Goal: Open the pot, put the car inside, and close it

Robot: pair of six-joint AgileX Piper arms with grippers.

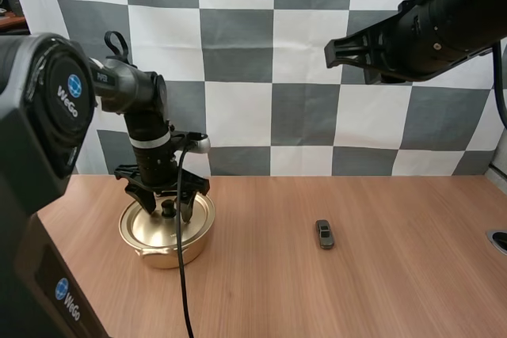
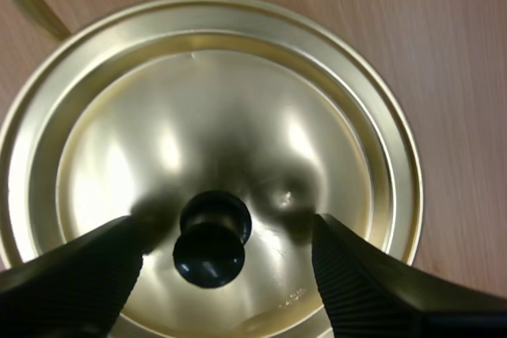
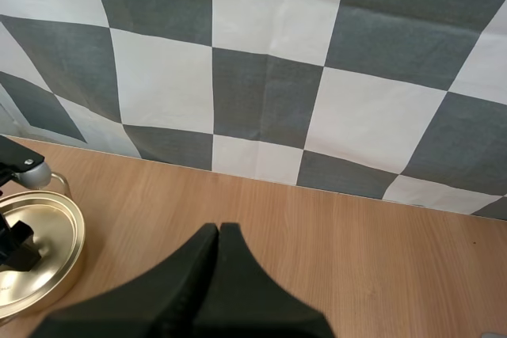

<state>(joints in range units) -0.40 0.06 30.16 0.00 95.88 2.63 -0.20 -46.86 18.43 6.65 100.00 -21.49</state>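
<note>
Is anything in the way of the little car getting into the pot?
Yes, the lid sits shut on the pot, so the car on the table cannot go in yet. The left gripper stands open around the lid's black knob. Nothing else lies between car and pot.

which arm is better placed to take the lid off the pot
Left. The left pincer is open astride the black knob of the lid, a finger on each side. The right pincer is shut and high above the table, far from the pot.
</note>
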